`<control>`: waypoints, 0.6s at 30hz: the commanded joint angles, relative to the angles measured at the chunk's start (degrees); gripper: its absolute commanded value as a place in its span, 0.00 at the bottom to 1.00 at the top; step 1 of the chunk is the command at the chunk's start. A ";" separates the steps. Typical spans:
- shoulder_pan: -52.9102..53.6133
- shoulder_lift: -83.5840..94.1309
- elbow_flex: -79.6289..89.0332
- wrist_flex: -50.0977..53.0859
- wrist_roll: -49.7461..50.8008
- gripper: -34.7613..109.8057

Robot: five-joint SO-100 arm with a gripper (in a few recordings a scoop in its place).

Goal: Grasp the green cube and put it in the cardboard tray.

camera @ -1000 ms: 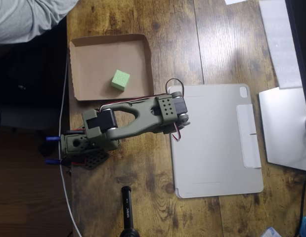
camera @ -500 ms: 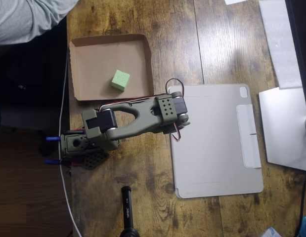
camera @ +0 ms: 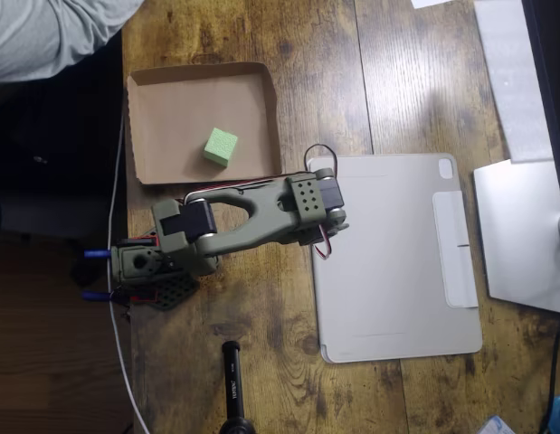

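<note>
Overhead view of a wooden table. The green cube already sits inside the cardboard tray at upper left, right of the tray's centre, so the task looks done. The olive arm is folded just below the tray (its claw is tucked underneath; I cannot tell whether it is open). A grey tablet lies to the right.

— What lies on the dark brown wooden table?
— A flat grey tablet right of centre; beside it, at the right edge, a silver monitor stand base.
— Anything nearer?
— A black cylindrical handle.
</note>
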 commanded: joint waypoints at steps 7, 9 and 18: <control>0.53 0.97 0.09 -0.18 0.79 0.24; 0.44 0.53 0.00 -0.18 0.79 0.24; 0.18 0.35 -0.18 0.00 0.79 0.24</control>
